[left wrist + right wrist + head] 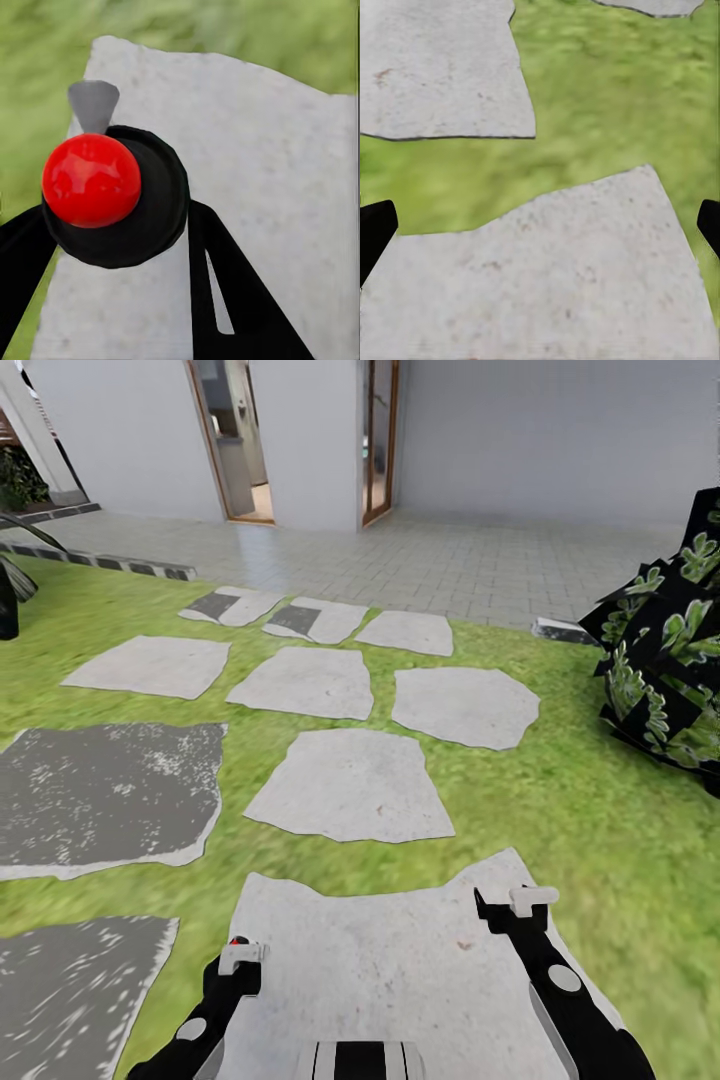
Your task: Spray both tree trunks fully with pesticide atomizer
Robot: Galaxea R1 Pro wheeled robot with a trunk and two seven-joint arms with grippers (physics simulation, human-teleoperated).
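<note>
Underneath, the left pincer [112, 225] grips the pesticide atomizer [112, 199] above stepping stones [350, 785].

Bright green lawn [560, 830], streaked yellowish. Pale grey stepping stones [350, 785], faintly speckled; darker grey slabs [100, 800] flecked white at near left. White house walls [520, 430], orange-brown door frames [205, 435]. Black bush [665, 660] at right, patterned with green leaves. Black atomizer [142, 217] with glossy red knob [91, 180], grey nozzle [93, 105].
</note>
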